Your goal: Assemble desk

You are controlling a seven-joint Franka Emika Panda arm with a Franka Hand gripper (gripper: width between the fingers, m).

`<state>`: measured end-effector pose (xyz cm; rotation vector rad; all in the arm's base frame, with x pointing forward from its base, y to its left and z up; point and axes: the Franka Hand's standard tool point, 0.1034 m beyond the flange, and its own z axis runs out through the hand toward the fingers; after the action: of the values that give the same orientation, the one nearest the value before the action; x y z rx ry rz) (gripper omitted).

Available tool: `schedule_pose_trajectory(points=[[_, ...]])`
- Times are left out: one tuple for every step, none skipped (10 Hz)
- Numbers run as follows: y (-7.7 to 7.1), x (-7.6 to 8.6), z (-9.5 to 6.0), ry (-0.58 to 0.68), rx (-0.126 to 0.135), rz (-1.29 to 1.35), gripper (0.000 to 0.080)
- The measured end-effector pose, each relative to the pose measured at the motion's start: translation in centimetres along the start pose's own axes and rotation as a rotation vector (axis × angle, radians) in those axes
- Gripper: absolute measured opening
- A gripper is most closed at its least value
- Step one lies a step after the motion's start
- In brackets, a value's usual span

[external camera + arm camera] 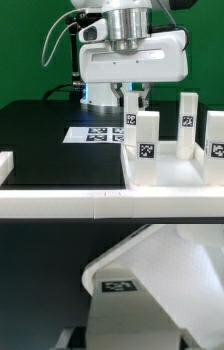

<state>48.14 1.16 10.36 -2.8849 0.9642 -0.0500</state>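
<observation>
- We've got the gripper [133, 97] down over the top of one upright leg [131, 128], one finger [121, 98] on each side of it. The pads are actually pinching it now.
- In the wrist view that same leg [125, 317] fills the middle, with dark finger bits at its near end and a rounded corner of the panel [170, 258] beyond it.
- Labels: no brand or readable words anywhere. The leg carries a small black-and-white square tag [118, 286], just a blocky pattern. Every other leg has one too.
- The desk stuff is all plain white plastic. The wide shallow panel [170, 178] lies flat at the front, toward the exterior view's right, with a raised rim.
- Standing in it besides the gripped leg: a shorter-looking leg [147, 145] in front, one [186, 125] further right and one [216, 138] at the frame edge.
- Behind all that, the marker board [90, 133] lies flat on the black table [40, 135].
- Green backdrop, white arm coming down from the top.
</observation>
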Motion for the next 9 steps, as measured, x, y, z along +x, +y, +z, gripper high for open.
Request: schedule_pose_trajectory(points=[[0.12, 0.09, 0.01, 0.000, 0.001, 0.146, 0.0289], [0.32, 0.18, 0.02, -0.005, 0.010, 0.331, 0.0289], [0.50, 0.19, 0.03, -0.020, 0.026, 0.561, 0.0289], [0.43, -0.05, 0.08, -0.048, 0.038, 0.734, 0.0289], [0.13, -0.18, 0.06, -0.091, 0.053, 0.916, 0.0290], [0.09, -0.21, 0.13, -0.098, 0.057, 1.036, 0.0290], [0.06, -0.21, 0.17, -0.100, 0.053, 1.097, 0.0290], [0.08, -0.24, 0.21, -0.101, 0.051, 1.123, 0.0290], [0.11, -0.25, 0.25, -0.100, 0.051, 1.094, 0.0364]])
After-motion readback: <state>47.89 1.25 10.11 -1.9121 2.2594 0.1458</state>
